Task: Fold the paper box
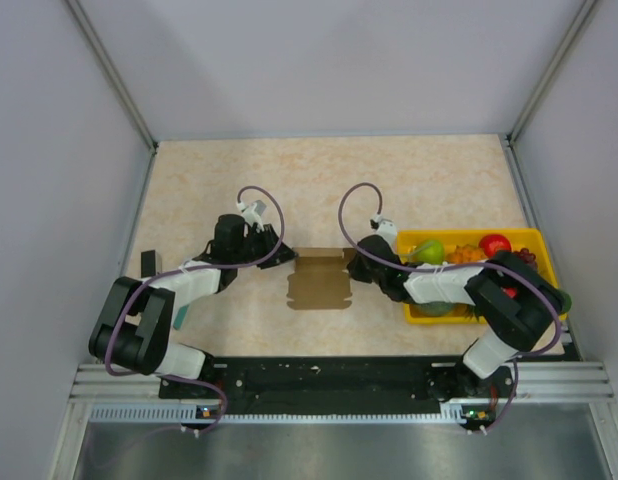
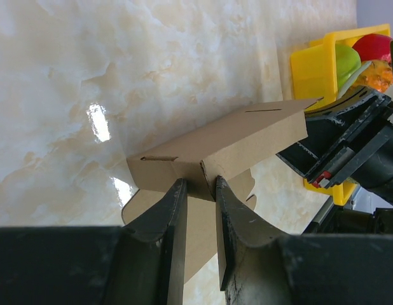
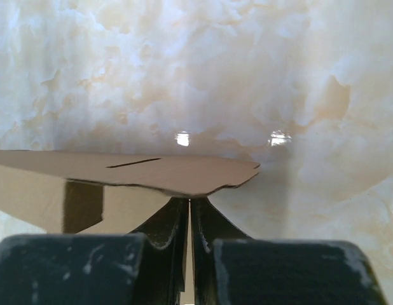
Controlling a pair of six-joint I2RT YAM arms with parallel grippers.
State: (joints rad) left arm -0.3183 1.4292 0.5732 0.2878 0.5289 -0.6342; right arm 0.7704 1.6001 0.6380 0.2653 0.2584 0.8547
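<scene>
Box (image 1: 321, 278): middle of the counter (image 1: 389, 180), one wall raised.
Left hand (image 2: 196, 190): at the box's 10 o'clock, narrowly parted, clamping a wall corner.
Right hand (image 3: 189, 203): at 2 o'clock, squeezed closed at a flap edge; grip unclear.
Advice: anchor left, crease slowly along the score.

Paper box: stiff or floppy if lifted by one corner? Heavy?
Probably light: the paper box is thin sheet card. Likely semi-stiff; the raised wall holds its shape pinched at one corner by the left pincer. Flaps may hinge at creases.
</scene>
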